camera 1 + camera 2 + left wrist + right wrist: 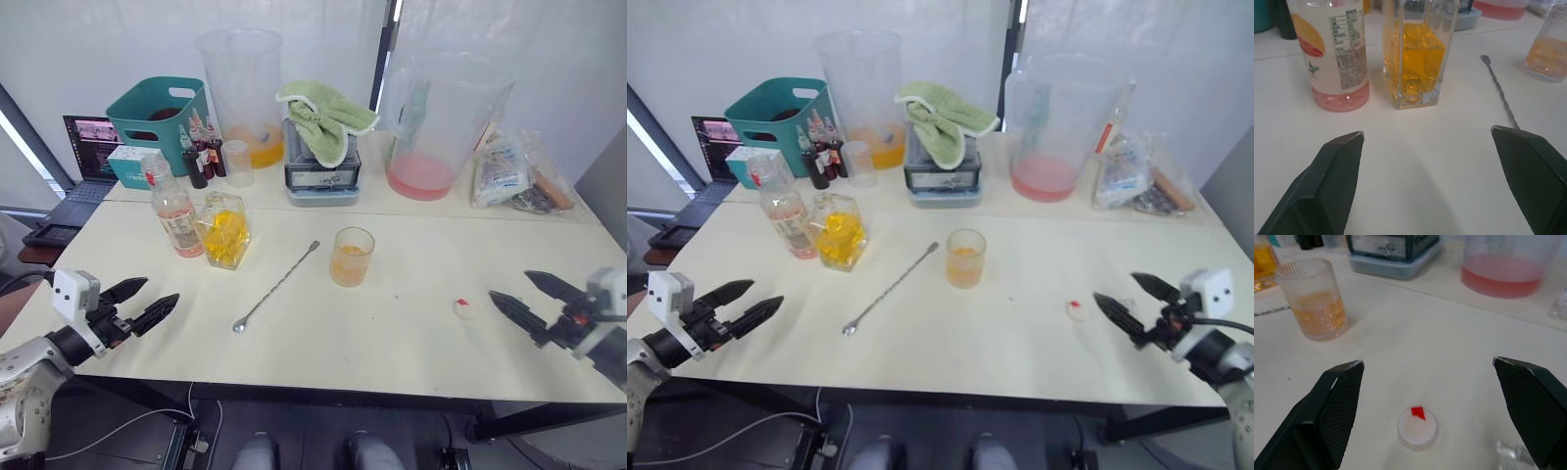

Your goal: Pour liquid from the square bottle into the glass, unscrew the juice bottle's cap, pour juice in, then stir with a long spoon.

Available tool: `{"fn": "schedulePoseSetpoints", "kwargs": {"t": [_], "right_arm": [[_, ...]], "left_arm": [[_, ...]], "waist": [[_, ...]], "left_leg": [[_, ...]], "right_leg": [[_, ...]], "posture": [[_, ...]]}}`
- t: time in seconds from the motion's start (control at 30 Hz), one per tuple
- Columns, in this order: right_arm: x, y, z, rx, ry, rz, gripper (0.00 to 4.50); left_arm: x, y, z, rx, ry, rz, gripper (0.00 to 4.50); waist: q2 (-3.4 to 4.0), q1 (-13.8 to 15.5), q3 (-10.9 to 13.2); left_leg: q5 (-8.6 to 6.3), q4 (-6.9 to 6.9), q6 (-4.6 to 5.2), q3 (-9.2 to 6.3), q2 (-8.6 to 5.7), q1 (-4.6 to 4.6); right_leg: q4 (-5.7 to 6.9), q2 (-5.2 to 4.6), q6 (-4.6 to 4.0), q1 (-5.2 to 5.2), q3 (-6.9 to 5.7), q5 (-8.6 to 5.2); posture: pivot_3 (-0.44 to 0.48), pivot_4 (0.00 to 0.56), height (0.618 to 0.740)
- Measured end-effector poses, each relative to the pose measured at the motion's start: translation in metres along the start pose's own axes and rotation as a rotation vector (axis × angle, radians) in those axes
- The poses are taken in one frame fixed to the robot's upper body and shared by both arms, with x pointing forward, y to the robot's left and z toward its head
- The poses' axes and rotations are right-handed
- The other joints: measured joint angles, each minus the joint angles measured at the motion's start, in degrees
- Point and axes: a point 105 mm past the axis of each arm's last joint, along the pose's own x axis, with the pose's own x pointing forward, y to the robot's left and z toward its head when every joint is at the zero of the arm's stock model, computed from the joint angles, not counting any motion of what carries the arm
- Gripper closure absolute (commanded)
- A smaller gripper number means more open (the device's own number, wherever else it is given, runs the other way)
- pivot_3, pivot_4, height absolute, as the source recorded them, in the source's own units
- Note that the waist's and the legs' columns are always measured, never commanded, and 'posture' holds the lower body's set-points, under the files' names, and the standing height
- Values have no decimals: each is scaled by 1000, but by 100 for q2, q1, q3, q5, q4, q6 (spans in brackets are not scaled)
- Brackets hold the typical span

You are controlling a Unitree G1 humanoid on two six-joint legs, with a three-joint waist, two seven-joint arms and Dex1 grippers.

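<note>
Near the table's front edge, both grippers, left gripper (142, 304) and right gripper (524, 294), are hovering with fingers spread and empty. Mid-table, the long spoon (277, 285) is lying untouched between square bottle (224, 230) and glass (352, 257) (already holding orange liquid), well ahead of both. Reaching carelessly risks toppling the glass.
</note>
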Motion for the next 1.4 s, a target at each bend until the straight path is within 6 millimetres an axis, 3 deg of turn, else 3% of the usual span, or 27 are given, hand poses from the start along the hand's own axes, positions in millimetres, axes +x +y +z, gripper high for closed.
{"fn": "schedulePoseSetpoints", "kwargs": {"t": [0.2, 0.37, 0.5, 0.73, 0.87, 1.2, 1.4], "right_arm": [[27, 36, 22, -19, 6, 276, 0], [35, 58, 31, -37, 26, 456, 0], [38, 72, 33, -59, 65, 576, 0], [39, 82, 34, -45, 73, 634, 0], [39, 84, 35, -46, 69, 637, 0], [39, 84, 31, -32, 81, 607, 0], [39, 86, 30, -28, 80, 601, 0]], "left_arm": [[31, -47, -4, -66, 21, -1, 108], [52, -72, 1, -99, 49, -25, 108], [71, -93, -7, -66, 150, -74, 108], [94, -99, -28, 79, 359, -37, 108], [102, -97, -29, 112, 379, -4, 1098], [102, -90, -30, 124, 401, -16, 4379], [101, -91, -27, 104, 367, -106, 4466]], "waist": [[-1, 47, 0], [-3, 65, 0], [-2, 98, 1], [-2, 130, 0], [0, 146, 0], [5, 153, -4], [5, 156, -4]], "left_leg": [[0, 2, 0, -5, -7, -4], [0, 3, 0, -6, -9, -4], [0, 3, 0, -6, -11, -7], [0, 3, 0, -7, -12, -11], [0, 3, 0, -7, -12, -8], [0, 3, 0, -6, -14, -7], [0, 3, 0, -6, -14, -11]], "right_leg": [[-1, -3, 1, 1, 0, 1], [-3, -1, 1, 1, -1, 1], [-13, 0, 2, 2, 0, 1], [-25, 0, 4, 4, -1, 2], [-25, -1, 4, 7, -1, 3], [-30, -2, 5, 9, -1, 2], [-34, -3, 5, 8, -1, 2]], "posture": [[0, 150, 740], [0, 150, 740], [0, 150, 740], [0, 150, 740], [0, 150, 740], [0, 150, 740], [0, 150, 740]]}}
